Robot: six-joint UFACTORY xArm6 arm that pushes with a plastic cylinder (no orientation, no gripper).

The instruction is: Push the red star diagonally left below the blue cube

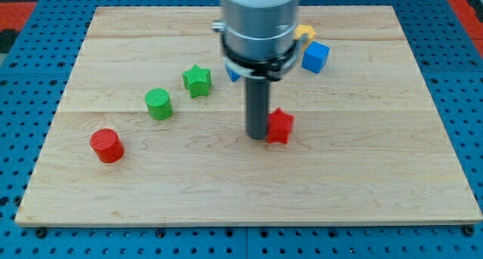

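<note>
- Jaws: none fitted; my tip [259, 136] ends a plain rod, grasping nothing, touching the red star [281, 126] from the view's left.
- Wooden board [362, 191]: I log some blocks on it.
- Blue cube [316, 57]: toward the view's top right of the star, well apart.
- Red cylinder [106, 146], green cylinder [159, 104], green star [197, 81]: at the view's left.

The bench [226, 191] is pale wood with a visible grain and board seams, smooth and matt. Around it lies blue perforated plastic matting [23, 123]. The red star [281, 126], blue cube [316, 57], green star [197, 81], green cylinder [159, 104] and red cylinder [106, 146] look like matt plastic, the cylinders' sides finely ribbed. The rod [258, 108] is dark and matt; its housing [260, 17] looks like brushed grey metal.
</note>
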